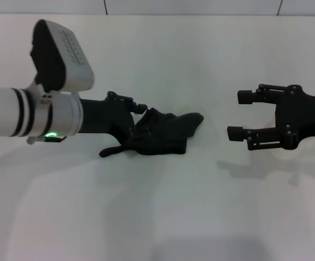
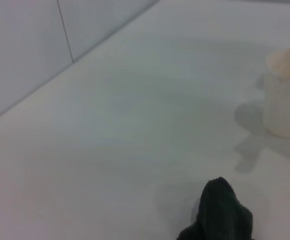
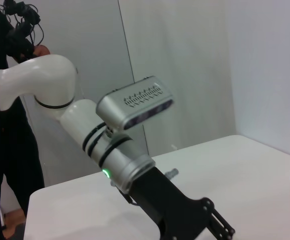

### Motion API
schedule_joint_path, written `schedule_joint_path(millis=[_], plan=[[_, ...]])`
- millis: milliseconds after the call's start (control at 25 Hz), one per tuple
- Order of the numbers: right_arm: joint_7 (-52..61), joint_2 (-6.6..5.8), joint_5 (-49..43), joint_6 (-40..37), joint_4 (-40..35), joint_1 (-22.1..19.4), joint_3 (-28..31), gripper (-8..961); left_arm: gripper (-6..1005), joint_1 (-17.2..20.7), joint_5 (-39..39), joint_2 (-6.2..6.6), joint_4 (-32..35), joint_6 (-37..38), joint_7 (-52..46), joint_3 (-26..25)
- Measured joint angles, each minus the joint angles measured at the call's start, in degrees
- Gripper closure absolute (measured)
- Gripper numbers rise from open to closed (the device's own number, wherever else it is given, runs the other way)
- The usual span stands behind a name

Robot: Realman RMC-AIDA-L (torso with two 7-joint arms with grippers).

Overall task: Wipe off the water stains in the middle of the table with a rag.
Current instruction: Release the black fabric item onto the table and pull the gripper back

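Rag (image 1: 165, 133): black, rumpled in soft folds, lying on the table mid-view; a thin strip trails out toward the robot's left; one dark corner also shows in the left wrist view (image 2: 220, 212).
Left hand (image 1: 138, 117): at the rag's left edge, fingers partly open over the cloth.
Water stains: none visible; possibly covered by the rag.
Table (image 1: 163, 206): plain white, smooth; pale panelled wall behind.
Right hand (image 1: 239, 114): hovers well right of the rag, fingers apart.
Cup (image 2: 285, 95): translucent whitish, standing on the table beyond the rag.
Person (image 3: 7, 150): in dark clothes, behind the left arm.
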Motion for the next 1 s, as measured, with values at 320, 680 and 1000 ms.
schedule_joint_path(millis=[320,680,1000], plan=[[0.0,0.00,0.0,0.0,0.0,0.0,0.1,91,447,3.0,-0.2,0.02,3.8,3.3,-2.1,-4.7],[-0.2,0.00,0.7,-0.2,-0.3,-0.1,0.0,92,406,1.0,4.5,-0.04,3.5,9.5,-8.2,-5.6],[-0.1,-0.20,0.2,-1.5,-0.5,-0.5,1.2,91,229,2.2,4.5,0.20,7.0,16.1,-7.3,-8.0]])
